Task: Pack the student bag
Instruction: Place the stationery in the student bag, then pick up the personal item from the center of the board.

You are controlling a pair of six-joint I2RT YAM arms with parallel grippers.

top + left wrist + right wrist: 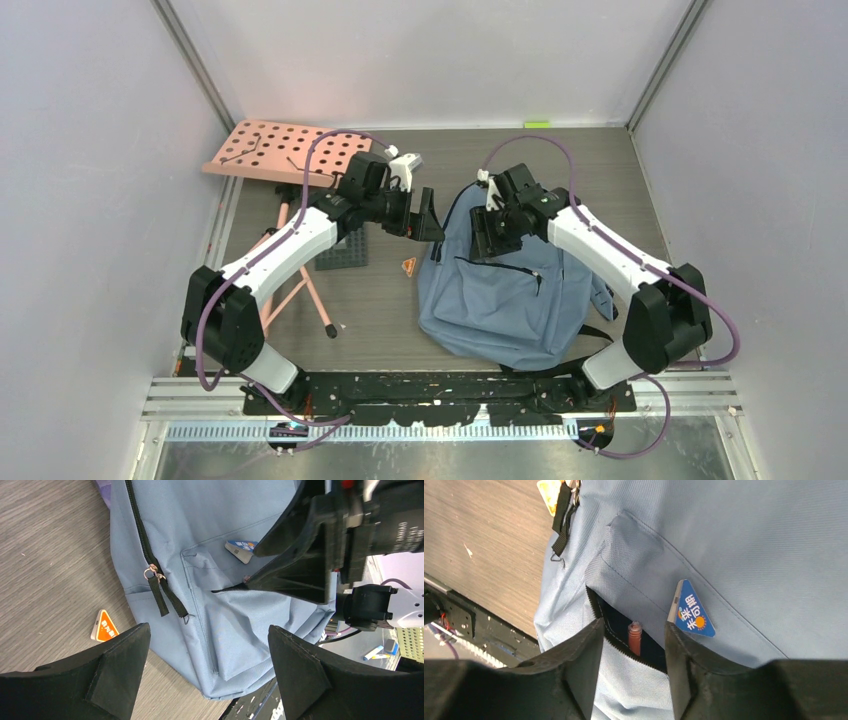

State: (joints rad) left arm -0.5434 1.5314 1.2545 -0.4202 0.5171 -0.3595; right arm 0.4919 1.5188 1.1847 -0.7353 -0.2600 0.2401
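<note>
The blue-grey student bag (505,295) lies flat on the table, and it fills part of the left wrist view (235,615) and most of the right wrist view (749,545). Its front pocket is unzipped, with a red pen (635,638) standing inside the opening. A blue triangular card (692,613) lies on the fabric beside the pocket and also shows in the left wrist view (240,549). My right gripper (634,655) is open, its fingers on either side of the pocket mouth and holding nothing. My left gripper (207,672) is open and empty above the bag's left edge.
An orange triangular card (408,265) lies on the table left of the bag, also in the left wrist view (104,626). The same card (549,487) shows by the main zipper pull in the right wrist view. A pink pegboard (280,150), pink stand legs (300,290) and a dark plate (345,252) are at the left.
</note>
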